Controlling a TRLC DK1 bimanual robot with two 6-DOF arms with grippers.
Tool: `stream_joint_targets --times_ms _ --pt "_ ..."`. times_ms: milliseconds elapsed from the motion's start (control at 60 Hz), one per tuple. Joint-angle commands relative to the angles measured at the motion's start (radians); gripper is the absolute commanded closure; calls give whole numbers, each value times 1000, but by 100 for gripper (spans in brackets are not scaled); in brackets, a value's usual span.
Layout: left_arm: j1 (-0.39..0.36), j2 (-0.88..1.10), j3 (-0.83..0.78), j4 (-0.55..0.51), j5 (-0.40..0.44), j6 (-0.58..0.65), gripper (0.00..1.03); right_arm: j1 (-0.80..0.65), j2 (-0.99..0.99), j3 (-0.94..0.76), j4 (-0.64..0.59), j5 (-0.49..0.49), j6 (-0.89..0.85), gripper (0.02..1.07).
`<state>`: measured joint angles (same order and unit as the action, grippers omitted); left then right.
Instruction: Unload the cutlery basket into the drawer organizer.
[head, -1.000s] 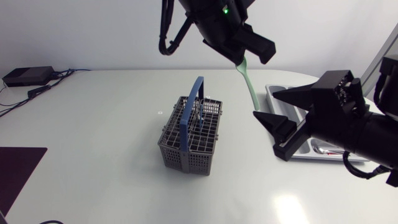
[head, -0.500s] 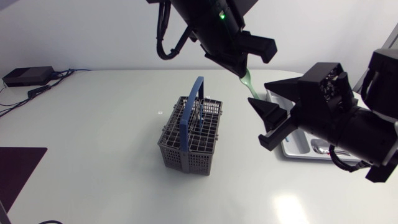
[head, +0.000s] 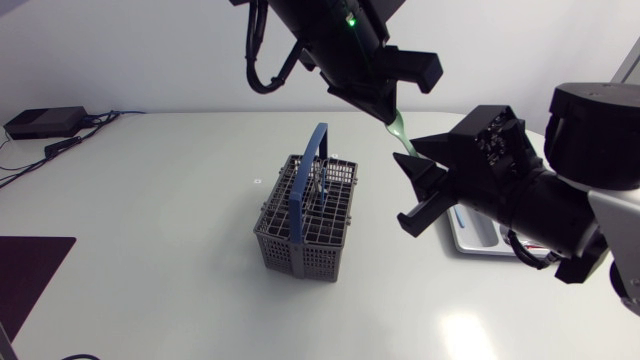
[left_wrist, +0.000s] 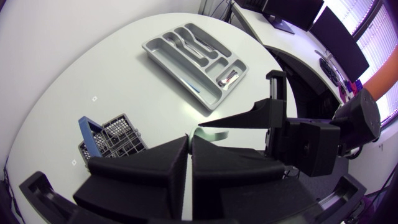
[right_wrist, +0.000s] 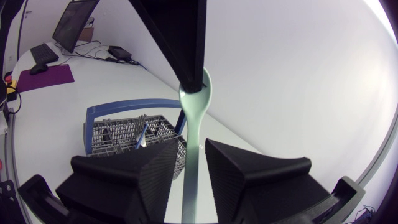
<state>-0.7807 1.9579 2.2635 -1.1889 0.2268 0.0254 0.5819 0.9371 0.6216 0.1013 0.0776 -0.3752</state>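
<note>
The left gripper (head: 387, 100) hangs high above the tabletop (head: 150, 230), pinching a pale green spoon (head: 401, 135) by its bowl end, handle pointing down. The right gripper (head: 410, 187) is spread, one finger on either side of that handle, not touching it. The grey cutlery basket (head: 310, 225) stands mid-tabletop with cutlery inside. The drawer organizer (left_wrist: 193, 56) lies well apart from it.

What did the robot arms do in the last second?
The right pincer swung in from over the drawer organizer toward the middle. Its open fingers now sit on either side of the green spoon. The left pincer kept its hold on the spoon's bowl end and barely shifted. The cutlery basket and the drawer organizer stayed put.
</note>
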Motion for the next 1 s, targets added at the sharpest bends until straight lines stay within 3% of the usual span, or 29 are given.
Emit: stream_joint_targets --times_ms 0,200,550,633,800,917,983 --pt "4 12 -18 -17 8 -22 97 9 19 13 14 11 -19 80" --pt "-5 9 -28 -17 8 -22 97 7 26 15 12 11 -30 100" --pt "-12 7 -25 -15 6 -22 95 6 22 13 -8 5 -33 101" --pt "-8 6 -24 -15 6 -24 78 4 17 10 -14 4 -33 101" --pt "6 7 -10 -12 6 -32 27 4 5 0 -32 -9 -41 101" --pt "15 7 -9 -3 6 -38 10 -14 -11 -10 -55 -42 -50 101" --pt "21 1 -9 6 6 -38 7 -37 -27 -19 -72 -71 -65 101"
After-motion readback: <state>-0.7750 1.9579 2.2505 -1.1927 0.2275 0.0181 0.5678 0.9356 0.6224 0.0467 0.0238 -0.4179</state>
